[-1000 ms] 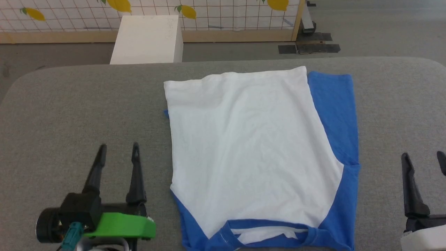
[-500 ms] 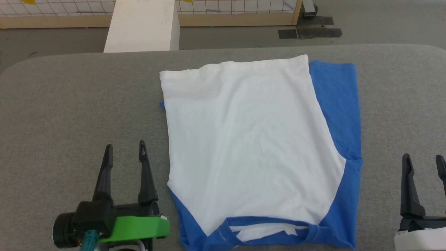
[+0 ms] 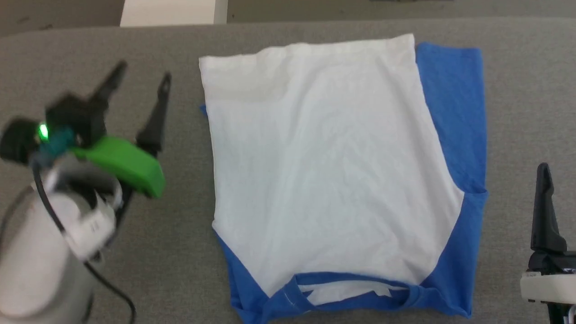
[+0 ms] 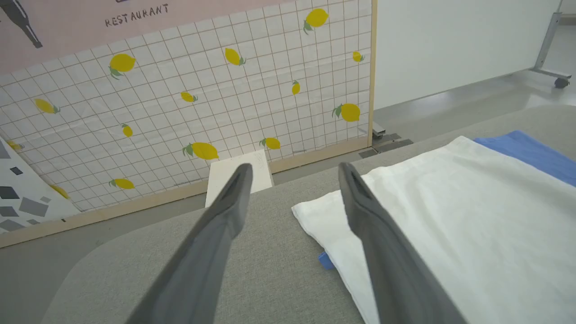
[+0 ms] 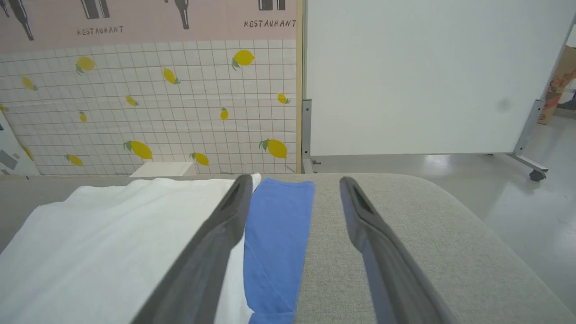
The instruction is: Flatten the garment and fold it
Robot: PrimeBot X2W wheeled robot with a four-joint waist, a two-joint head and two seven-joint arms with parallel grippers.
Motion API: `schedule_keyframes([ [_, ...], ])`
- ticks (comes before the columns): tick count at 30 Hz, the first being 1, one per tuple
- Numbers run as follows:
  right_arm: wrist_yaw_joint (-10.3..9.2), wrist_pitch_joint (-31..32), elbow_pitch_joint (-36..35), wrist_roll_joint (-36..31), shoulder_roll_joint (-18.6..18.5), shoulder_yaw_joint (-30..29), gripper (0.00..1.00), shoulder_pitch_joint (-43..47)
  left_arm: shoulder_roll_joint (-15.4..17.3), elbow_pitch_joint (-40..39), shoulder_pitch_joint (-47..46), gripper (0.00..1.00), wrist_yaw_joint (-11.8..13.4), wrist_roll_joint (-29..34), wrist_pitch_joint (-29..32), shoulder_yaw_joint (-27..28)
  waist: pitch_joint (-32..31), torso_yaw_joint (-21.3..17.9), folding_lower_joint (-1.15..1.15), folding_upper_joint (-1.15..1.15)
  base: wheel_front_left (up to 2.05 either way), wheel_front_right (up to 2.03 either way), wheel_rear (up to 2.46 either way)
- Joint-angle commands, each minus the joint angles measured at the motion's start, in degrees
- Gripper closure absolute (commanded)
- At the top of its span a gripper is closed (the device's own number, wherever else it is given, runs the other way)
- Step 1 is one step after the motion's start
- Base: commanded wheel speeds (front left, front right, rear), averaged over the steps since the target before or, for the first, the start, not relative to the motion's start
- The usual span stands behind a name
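White-and-blue jersey shirt [image 3: 324,171] lay flat mid-counter [image 3: 531,90], collar toward the robot, long axis running away, between both arms; left gripper [image 3: 143,73] fingers spread, empty, nearer, beside its left edge; right gripper [image 5: 294,180] fingers spread beyond blue sleeve side.

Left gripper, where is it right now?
In the head view the left gripper hangs open over the grey table, on the robot's left of the garment, level with its far white hem corner.
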Motion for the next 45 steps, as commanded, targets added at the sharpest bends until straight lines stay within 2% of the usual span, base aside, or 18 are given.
schedule_keyframes([
  [1,-0.09,0.3,-0.7,0.0,0.1,0.2,0.00,-1.6,1.4,2.0,-4.5,0.00,-2.3,-1.6,3.4,-0.1,6.0,0.9,0.00,0.00,0.00,0.00,0.00],
  [7,-0.09,0.5,-1.8,-0.1,0.1,1.4,0.00,-5.0,4.7,9.8,-16.6,0.00,-8.2,-5.9,15.7,-2.3,12.6,-0.1,0.00,0.00,0.00,0.00,0.00],
  [11,-0.09,0.2,-1.3,0.1,0.1,2.4,0.00,-6.6,7.1,12.2,-19.7,0.00,-9.7,-7.8,21.5,-5.7,15.4,-1.2,0.00,0.00,0.00,0.00,0.00],
  [15,-0.09,-0.2,-0.7,0.1,0.1,2.4,0.00,-7.3,8.2,12.4,-20.6,0.00,-10.1,-10.4,24.1,-8.1,17.0,-1.7,0.00,0.00,0.00,0.00,0.00],
  [22,-0.09,-0.3,-0.3,-0.2,0.1,2.3,0.00,-8.0,9.1,12.2,-20.7,0.00,-10.3,-12.8,24.2,-10.2,18.2,-1.7,0.00,0.00,0.00,0.00,0.00],
  [29,-0.09,0.7,-0.5,-0.8,0.1,2.3,0.00,-8.3,8.4,11.2,-21.9,0.00,-10.4,-16.0,23.9,-11.3,19.0,-1.1,0.00,0.00,0.00,0.00,0.00],
  [36,-0.09,1.4,-0.6,-1.0,0.1,2.8,0.00,-9.5,6.8,12.6,-23.7,0.00,-10.4,-15.8,21.8,-12.1,21.2,-1.3,0.00,0.00,0.00,0.00,0.00],
  [37,-0.09,1.4,-0.5,-1.0,0.1,2.8,0.00,-9.6,6.5,13.0,-23.9,0.43,-10.4,-15.7,21.4,-12.2,21.4,-1.4,0.00,0.00,0.00,0.00,0.00],
  [38,-0.09,1.4,-0.4,-1.0,0.1,2.7,0.00,-9.7,6.4,13.3,-24.2,0.78,-10.4,-15.5,21.0,-12.4,21.7,-1.4,0.00,0.00,0.00,0.00,0.00],
  [39,-0.09,1.4,-0.3,-1.0,0.1,2.6,0.00,-9.8,6.2,13.8,-24.5,1.00,-10.4,-15.4,20.6,-12.6,21.9,-1.4,0.00,0.00,0.00,0.00,0.00],
  [45,-0.09,1.2,0.7,-1.2,0.1,2.1,0.00,-10.2,6.1,16.1,-25.8,1.00,-10.3,-15.7,18.6,-12.4,21.6,-1.3,0.00,0.00,0.00,0.00,0.00],
])
